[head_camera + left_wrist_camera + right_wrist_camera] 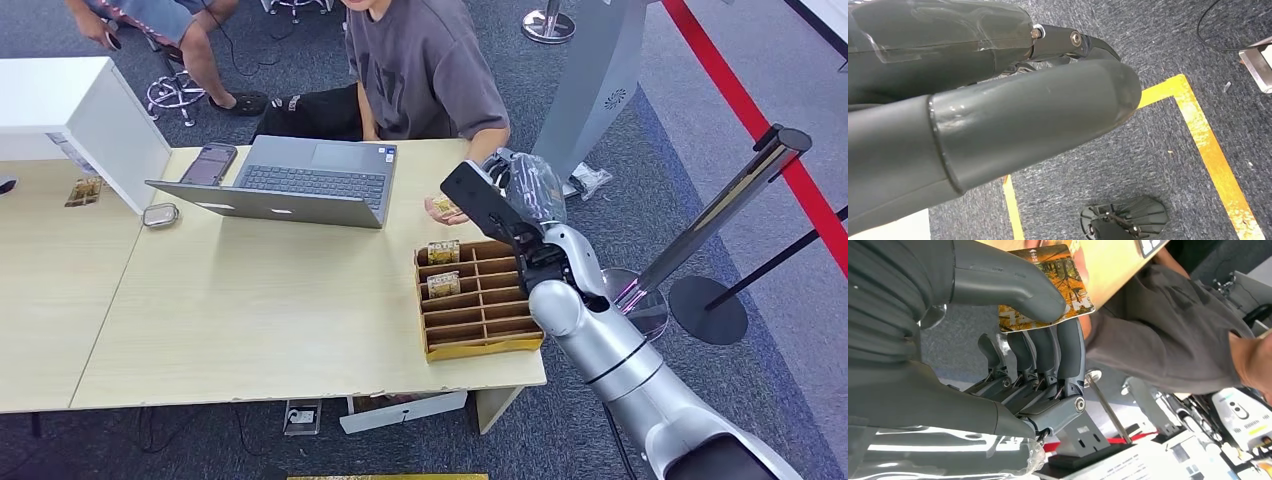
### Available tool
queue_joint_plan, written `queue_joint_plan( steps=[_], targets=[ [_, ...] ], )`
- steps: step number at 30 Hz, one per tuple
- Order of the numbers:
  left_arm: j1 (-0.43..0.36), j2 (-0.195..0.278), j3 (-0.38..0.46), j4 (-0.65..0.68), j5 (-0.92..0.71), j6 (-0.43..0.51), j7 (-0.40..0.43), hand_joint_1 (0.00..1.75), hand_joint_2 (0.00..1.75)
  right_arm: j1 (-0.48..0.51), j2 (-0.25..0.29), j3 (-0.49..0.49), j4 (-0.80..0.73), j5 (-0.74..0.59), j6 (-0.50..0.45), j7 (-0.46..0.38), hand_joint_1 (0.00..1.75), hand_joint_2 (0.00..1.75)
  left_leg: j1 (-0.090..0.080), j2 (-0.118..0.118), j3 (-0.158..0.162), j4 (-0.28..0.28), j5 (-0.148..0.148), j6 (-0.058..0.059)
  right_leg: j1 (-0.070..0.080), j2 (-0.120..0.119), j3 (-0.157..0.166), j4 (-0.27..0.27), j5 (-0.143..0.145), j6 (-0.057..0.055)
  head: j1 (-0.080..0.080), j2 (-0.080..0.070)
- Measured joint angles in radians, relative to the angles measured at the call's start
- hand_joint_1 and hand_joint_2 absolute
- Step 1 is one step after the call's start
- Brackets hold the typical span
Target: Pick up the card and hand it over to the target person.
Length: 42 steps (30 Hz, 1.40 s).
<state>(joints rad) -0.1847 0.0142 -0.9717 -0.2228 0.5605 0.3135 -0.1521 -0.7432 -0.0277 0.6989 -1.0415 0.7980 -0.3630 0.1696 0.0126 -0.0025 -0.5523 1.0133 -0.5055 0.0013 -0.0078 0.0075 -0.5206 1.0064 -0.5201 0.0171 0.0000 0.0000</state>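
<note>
- The right hand [1013, 340] pinches the card [1058, 275] — the thick thumb presses on its printed face while the darker fingers [1068, 355] back it from the other side.
- The card shows an orange and yellow autumn-tree picture; one end sticks out past the thumb, toward the person [425, 70].
- In the head view the right hand [520, 180] is raised beyond the far right corner of the worktop [250, 320], its wrist wrapped in clear plastic, with the silver arm coming in from the lower right.
- The person's hand [443, 208] lies at the worktop's far edge, just beside the robot's hand, with a card-like piece in it; whether this is the same card cannot be told from that view.
- The person sits behind the worktop in a grey T-shirt.
- A wooden tray [478, 345] with slotted compartments sits at the right end of the worktop — two more cards [443, 268] stand upright in its far slots.
- An open laptop [300, 180] stands in front of the person, a phone [209, 163] just beside it.
- The left hand [998, 100] hangs over grey carpet marked with yellow tape [1208, 145]; whether its fingers are spread or curled cannot be told.
</note>
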Motion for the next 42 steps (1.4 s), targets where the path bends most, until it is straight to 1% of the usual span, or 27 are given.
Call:
queue_joint_plan(
  steps=[8, 12, 17, 19, 20, 21, 23, 24, 25, 27, 38, 42],
  targets=[
    [-0.006, 0.003, 0.0, -0.003, -0.01, 0.001, 0.007, 0.0, 0.0, 0.018, 0.038, -0.016, 0.028, 0.029, -0.127, -0.033, 1.4, 1.75, 0.0, -0.001, -0.001, 0.002, -0.001, 0.0, 0.0, -0.001, -0.001, 0.002, -0.001, 0.0, 0.0, 0.0],
    [-0.005, 0.003, 0.001, -0.003, -0.013, 0.001, 0.01, 0.0, 0.0, 0.029, 0.047, -0.023, 0.04, 0.048, -0.174, -0.041, 1.35, 1.75, 0.0, -0.002, -0.001, 0.001, 0.0, 0.0, 0.0, -0.002, 0.0, 0.001, -0.001, 0.0, 0.0, 0.0],
    [-0.005, 0.003, 0.002, -0.004, -0.013, 0.0, 0.011, 0.0, 0.0, 0.039, 0.045, -0.016, 0.043, 0.065, -0.179, -0.041, 1.34, 1.75, 0.0, -0.003, -0.001, 0.001, 0.0, 0.0, 0.0, -0.002, 0.0, 0.0, -0.001, 0.0, 0.0, 0.0],
    [-0.005, 0.003, 0.003, -0.004, -0.014, -0.001, 0.01, 0.0, 0.0, 0.042, 0.041, -0.008, 0.043, 0.078, -0.173, -0.043, 1.31, 1.75, 0.0, -0.003, -0.001, 0.001, 0.0, 0.0, 0.0, -0.003, 0.0, 0.001, -0.001, 0.0, 0.0, 0.0],
    [-0.005, 0.003, 0.003, -0.004, -0.014, -0.001, 0.01, 0.0, 0.0, 0.043, 0.039, -0.005, 0.043, 0.084, -0.17, -0.044, 1.25, 1.75, 0.0, -0.003, -0.001, 0.001, 0.0, 0.0, 0.0, -0.003, 0.0, 0.0, -0.001, 0.0, 0.0, 0.0],
    [-0.005, 0.003, 0.003, -0.004, -0.015, -0.002, 0.011, 0.0, 0.0, 0.045, 0.038, -0.001, 0.043, 0.093, -0.169, -0.044, 0.98, 1.75, 0.0, -0.003, -0.001, 0.0, 0.0, 0.0, 0.0, -0.003, 0.0, 0.0, -0.001, 0.0, 0.0, 0.0],
    [-0.007, 0.003, 0.003, -0.004, -0.017, -0.004, 0.011, 0.0, 0.0, 0.049, 0.037, 0.005, 0.04, 0.115, -0.177, -0.044, 0.37, 1.75, 0.0, -0.003, -0.001, 0.001, 0.0, 0.0, 0.0, -0.003, 0.0, 0.0, -0.001, 0.0, 0.0, 0.0],
    [-0.007, 0.003, 0.003, -0.004, -0.018, -0.005, 0.012, 0.0, 0.0, 0.053, 0.037, 0.007, 0.04, 0.124, -0.182, -0.044, 0.1, 1.75, 0.0, -0.004, -0.001, 0.001, 0.0, 0.0, 0.0, -0.003, 0.0, 0.0, -0.001, 0.0, 0.0, 0.0],
    [-0.007, 0.003, 0.003, -0.004, -0.018, -0.006, 0.012, 0.0, 0.0, 0.056, 0.037, 0.007, 0.039, 0.13, -0.186, -0.044, 0.03, 1.75, 0.0, -0.004, -0.001, 0.001, 0.0, 0.0, 0.0, -0.004, 0.0, 0.001, -0.001, 0.0, 0.0, 0.0],
    [-0.008, 0.002, 0.003, -0.004, -0.019, -0.006, 0.012, 0.0, 0.0, 0.062, 0.037, 0.006, 0.04, 0.132, -0.188, -0.045, 0.0, 1.75, 0.0, -0.004, -0.001, 0.001, 0.0, 0.0, 0.0, -0.003, 0.0, 0.0, -0.001, 0.0, 0.0, 0.0],
    [-0.005, 0.004, 0.006, -0.003, -0.022, -0.005, 0.014, 0.0, 0.0, 0.079, 0.029, -0.003, 0.039, 0.142, -0.175, -0.044, 0.0, 1.75, 0.001, -0.004, -0.002, 0.002, -0.001, 0.0, 0.0, -0.004, -0.001, 0.001, -0.002, 0.0, 0.0, 0.0],
    [0.0, 0.003, 0.016, -0.003, -0.018, 0.002, 0.01, 0.0, 0.0, 0.111, 0.018, -0.042, -0.028, 0.115, -0.226, -0.054, 0.0, 1.75, 0.0, -0.004, -0.002, 0.001, 0.0, 0.0, 0.0, -0.004, -0.001, 0.001, -0.001, 0.0, 0.0, 0.0]
  ],
)
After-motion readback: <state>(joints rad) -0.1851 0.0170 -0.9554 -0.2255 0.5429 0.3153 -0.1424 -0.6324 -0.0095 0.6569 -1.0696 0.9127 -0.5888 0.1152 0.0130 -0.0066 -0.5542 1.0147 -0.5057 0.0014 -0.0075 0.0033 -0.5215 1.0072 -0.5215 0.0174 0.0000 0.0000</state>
